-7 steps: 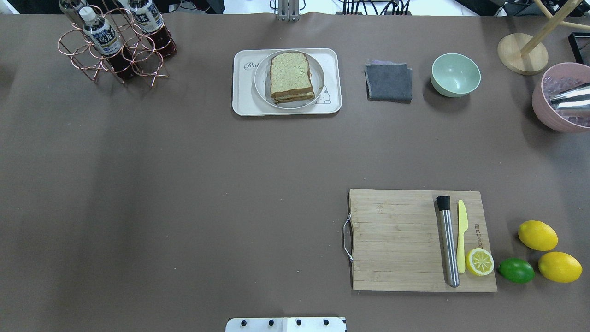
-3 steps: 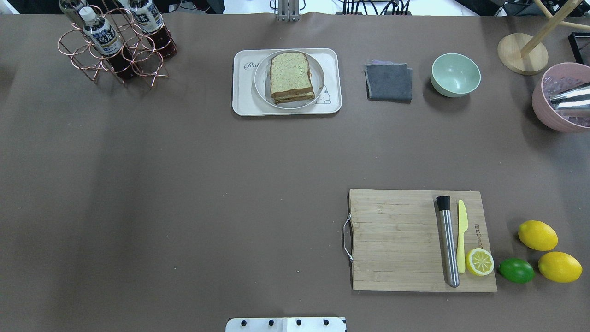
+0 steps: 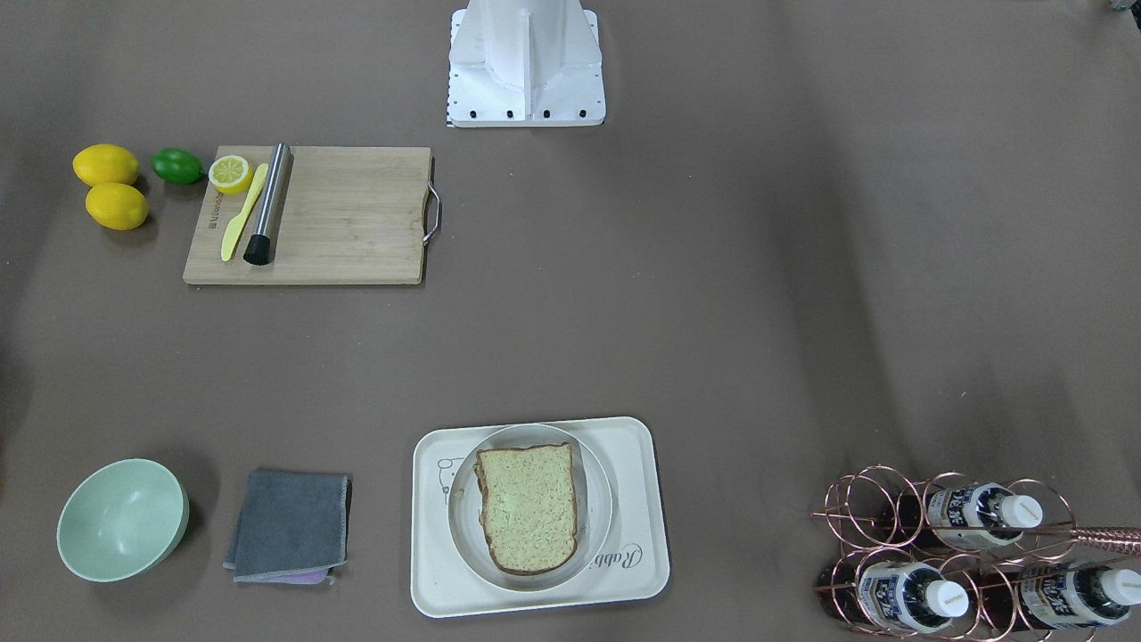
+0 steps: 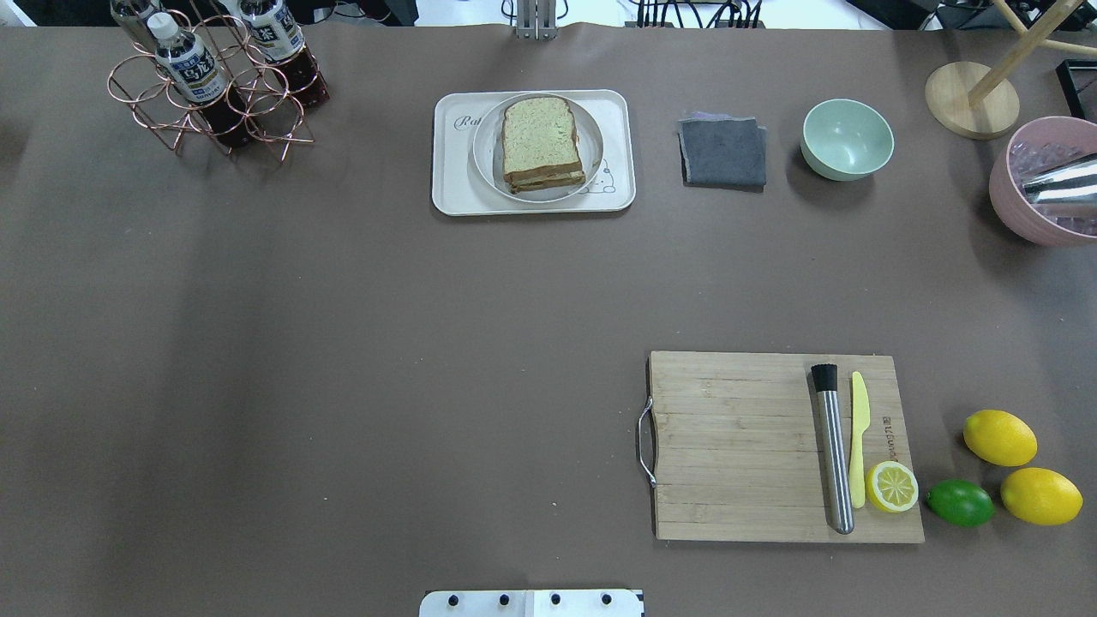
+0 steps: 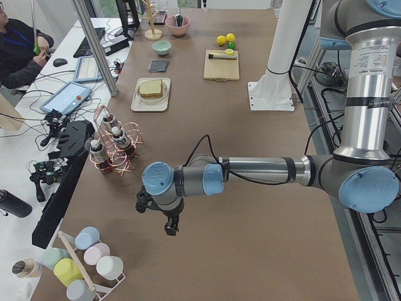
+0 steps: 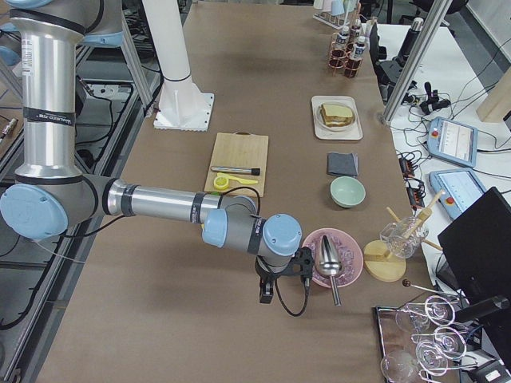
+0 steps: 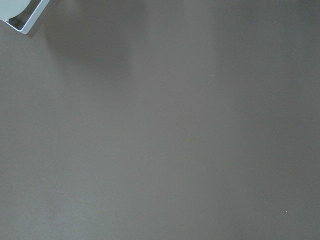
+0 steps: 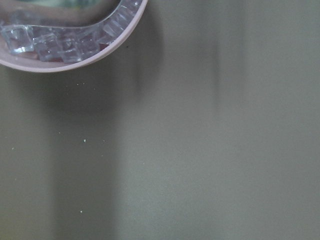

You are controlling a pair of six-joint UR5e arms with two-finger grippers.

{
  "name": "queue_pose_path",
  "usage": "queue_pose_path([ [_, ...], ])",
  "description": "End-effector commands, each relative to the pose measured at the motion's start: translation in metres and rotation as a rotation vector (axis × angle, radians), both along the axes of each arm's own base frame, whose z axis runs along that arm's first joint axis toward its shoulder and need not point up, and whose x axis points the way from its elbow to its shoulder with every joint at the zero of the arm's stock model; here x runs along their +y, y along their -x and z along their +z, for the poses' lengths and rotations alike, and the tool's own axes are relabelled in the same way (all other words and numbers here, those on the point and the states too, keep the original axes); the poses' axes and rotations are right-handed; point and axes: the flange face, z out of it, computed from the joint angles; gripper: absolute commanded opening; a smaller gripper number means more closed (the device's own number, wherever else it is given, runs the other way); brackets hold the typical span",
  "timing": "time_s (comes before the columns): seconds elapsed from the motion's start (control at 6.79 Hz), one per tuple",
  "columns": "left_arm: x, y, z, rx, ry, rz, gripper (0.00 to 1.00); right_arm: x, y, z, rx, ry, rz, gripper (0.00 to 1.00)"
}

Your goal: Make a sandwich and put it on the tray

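The sandwich [image 4: 540, 141], speckled bread with a pale filling showing at its near edge, lies on a round white plate [image 4: 593, 163] that sits on the cream tray [image 4: 446, 195] at the table's far middle. It also shows in the front-facing view [image 3: 528, 508] on the tray [image 3: 430, 544]. My left gripper [image 5: 170, 226] hangs over the table's left end and shows only in the exterior left view. My right gripper [image 6: 267, 294] hangs beside the pink bowl and shows only in the exterior right view. I cannot tell whether either is open or shut.
A wooden cutting board [image 4: 737, 446] holds a steel muddler [image 4: 832, 450], a yellow knife and a lemon half. Lemons and a lime [image 4: 960, 502] lie to its right. A grey cloth [image 4: 724, 152], a green bowl [image 4: 847, 137], a pink ice bowl [image 4: 1041, 184] and a bottle rack [image 4: 214, 81] stand at the back.
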Motion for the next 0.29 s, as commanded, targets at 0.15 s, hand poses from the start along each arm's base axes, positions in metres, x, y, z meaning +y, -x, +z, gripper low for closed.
queue_pose_path([
  [0.15, 0.0004, 0.0, 0.0019, 0.0, -0.001, 0.003, 0.98, -0.0011, 0.0004, -0.0015, -0.003, -0.002, 0.002, 1.0],
])
